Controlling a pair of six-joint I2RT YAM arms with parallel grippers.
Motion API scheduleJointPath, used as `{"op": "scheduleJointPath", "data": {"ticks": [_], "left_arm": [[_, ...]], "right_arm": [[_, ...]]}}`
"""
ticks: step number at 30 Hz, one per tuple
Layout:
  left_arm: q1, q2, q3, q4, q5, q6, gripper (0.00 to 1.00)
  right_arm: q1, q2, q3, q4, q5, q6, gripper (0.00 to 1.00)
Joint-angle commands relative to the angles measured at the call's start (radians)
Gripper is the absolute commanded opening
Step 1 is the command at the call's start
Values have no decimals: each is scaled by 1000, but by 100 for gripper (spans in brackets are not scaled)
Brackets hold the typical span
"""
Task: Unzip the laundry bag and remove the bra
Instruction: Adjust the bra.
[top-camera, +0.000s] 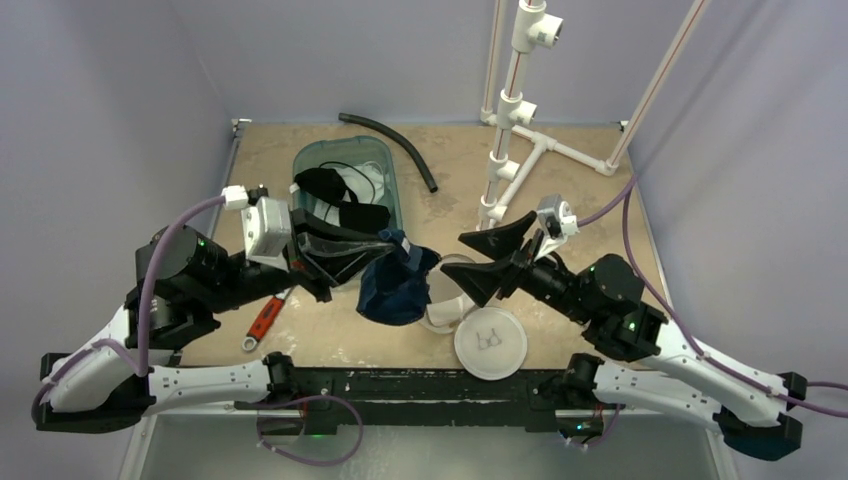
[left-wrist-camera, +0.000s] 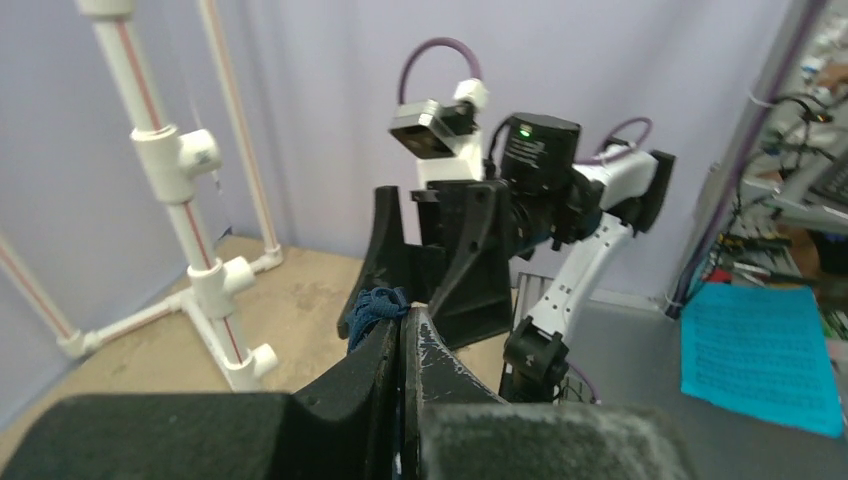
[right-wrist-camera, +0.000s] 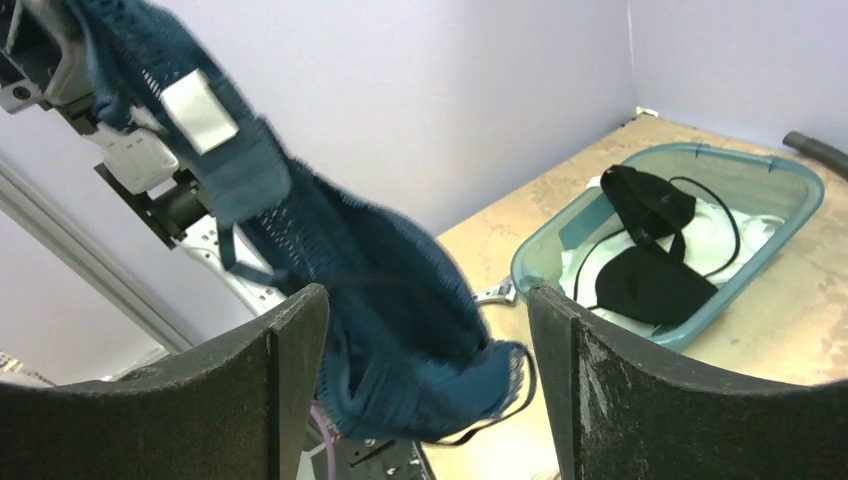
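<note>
One navy bra (top-camera: 398, 285) hangs from left claw (left-wrist-camera: 402, 318).

teal tub (top-camera: 372, 152) (black garments (top-camera: 322, 184) inside) | black hose (top-camera: 402, 140) | PVC stand (top-camera: 512, 105) | red-handled wrench (top-camera: 265, 318)

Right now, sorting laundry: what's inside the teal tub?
A black bra lies on white fabric inside the teal tub; whatever sits beneath that fabric is covered.
</note>
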Motion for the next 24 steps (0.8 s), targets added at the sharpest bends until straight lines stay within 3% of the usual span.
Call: {"op": "scheduleJointPath", "data": {"ticks": [1,14,18,24], "left_arm": [[-5,6,42,-6,230,87,0],[-5,27,63,25,409,126,0],[-5,27,83,12,411,136,0],[-5,10,90,11,372,152,0]], "right_arm": [[-2,54,112,-51,-89,-77,76],[-2,153,237,-129,-411,-126,68],[-3,135,231,-108,-451,-103,65],[-4,69,231,-148,-358,-106,64]]}}
